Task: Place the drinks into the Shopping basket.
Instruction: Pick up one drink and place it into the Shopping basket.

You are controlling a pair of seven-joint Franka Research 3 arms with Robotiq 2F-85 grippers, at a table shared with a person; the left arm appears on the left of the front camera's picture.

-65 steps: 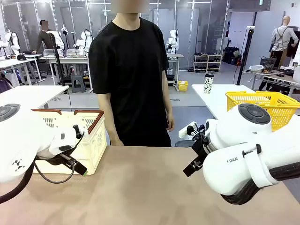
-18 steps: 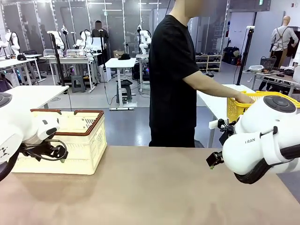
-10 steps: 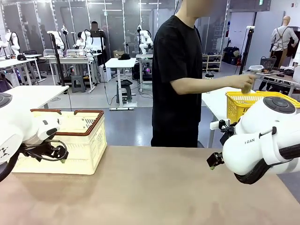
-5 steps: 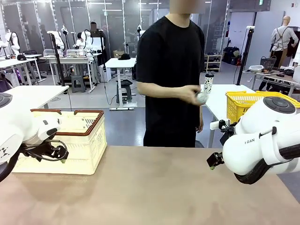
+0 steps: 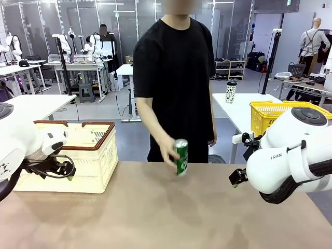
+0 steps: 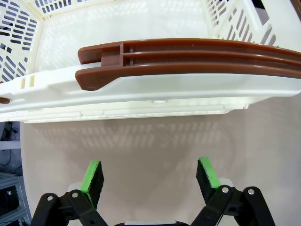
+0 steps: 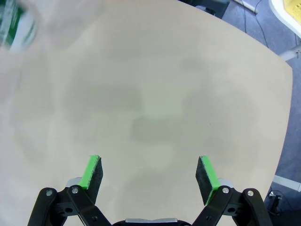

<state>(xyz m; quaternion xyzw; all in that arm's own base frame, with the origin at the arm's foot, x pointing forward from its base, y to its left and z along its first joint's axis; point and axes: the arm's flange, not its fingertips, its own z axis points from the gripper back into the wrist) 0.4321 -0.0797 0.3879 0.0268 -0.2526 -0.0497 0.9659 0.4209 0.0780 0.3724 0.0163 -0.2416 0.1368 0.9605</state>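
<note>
**Inspector:** Status of the task?

**Operator:** Not begun on my side, by my reading. The Shopping basket [image 5: 101,158] stands at the left edge of the table [image 5: 155,218], toward the far corner. The part of its floor that my left wrist camera takes in is bare. One drink is on offer: a green can [image 5: 180,156], tilted, in the person's hand [image 5: 167,149] at the middle of the far edge. I cannot tell whether it touches the tabletop. The pick and the placement are both left to do.

**Inspector:** State of your tools?

**Operator:** Both released. My left gripper [image 6: 150,172] has its jaws spread over bare table just beside the basket's wall, grasping nothing. My right gripper [image 7: 149,169] is likewise spread and empty, near the right edge.

**Inspector:** Can relative to tools?

**Operator:** Well apart from both, and between them. In the right wrist view it is a blur at the upper left corner, far past my fingertips. I judge the right arm the likelier to fetch it.
</note>
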